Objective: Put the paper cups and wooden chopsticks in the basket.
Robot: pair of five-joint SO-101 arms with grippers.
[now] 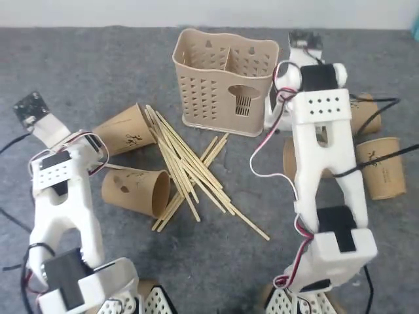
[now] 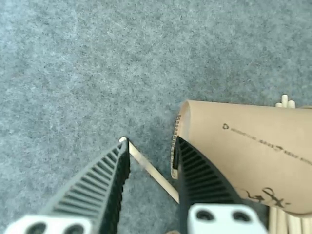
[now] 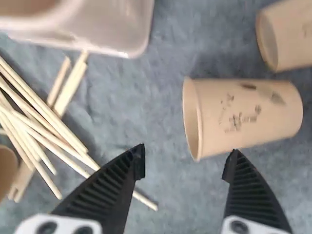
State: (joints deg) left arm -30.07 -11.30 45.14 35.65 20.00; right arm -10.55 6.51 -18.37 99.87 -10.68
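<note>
The beige slotted basket (image 1: 226,82) stands upright at the back centre. Wooden chopsticks (image 1: 190,167) lie fanned out in front of it. Two paper cups (image 1: 124,137) (image 1: 136,191) lie on their sides left of the pile. My left gripper (image 2: 151,144) is open low over the carpet. One finger (image 2: 195,170) rests against the end of a cup (image 2: 243,146), and a single chopstick (image 2: 151,170) crosses between the fingers. My right gripper (image 3: 186,153) is open above the carpet, just short of a cup on its side (image 3: 243,117), holding nothing.
Two more cups (image 1: 380,167) (image 1: 363,114) lie at the far right, beside the right arm (image 1: 321,111), with black cables running across them. In the right wrist view, the basket's corner (image 3: 97,29) and chopsticks (image 3: 44,122) sit close by. Grey carpet covers the table.
</note>
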